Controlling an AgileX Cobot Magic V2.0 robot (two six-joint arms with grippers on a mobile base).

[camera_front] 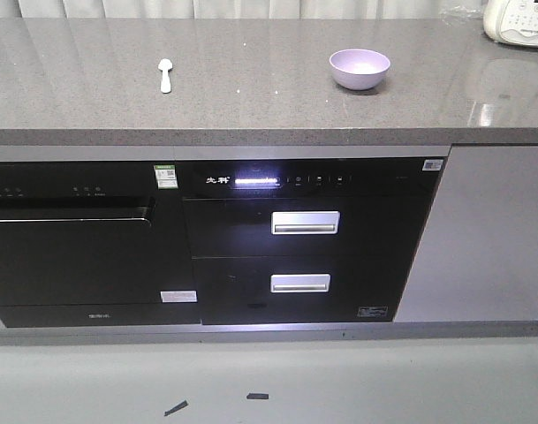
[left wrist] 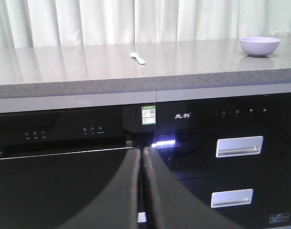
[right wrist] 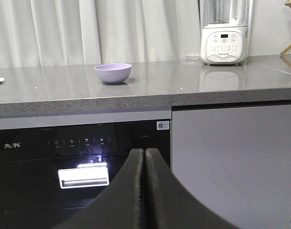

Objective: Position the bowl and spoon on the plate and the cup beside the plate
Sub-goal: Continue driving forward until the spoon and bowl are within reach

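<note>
Both pincers, left (left wrist: 142, 151) and right (right wrist: 145, 151), sit closed and empty at lower centre; on the table (camera_front: 251, 97) above, spoon (camera_front: 165, 75) upper left, bowl (camera_front: 359, 68) upper right.

A grey speckled stone counter (camera_front: 251, 97) with a glossy top runs the full width of the front view, backed by pale curtains along its far edge. The spoon (camera_front: 165, 74) lies flat on it left of centre, scoop toward the far edge and handle toward the front edge, while the bowl (camera_front: 359, 68) stands upright right of centre, well apart from the spoon and about as far back. At the far right corner stands a white appliance (right wrist: 224, 36) with a button panel, its reflection showing on the counter surface in front of it.
</note>
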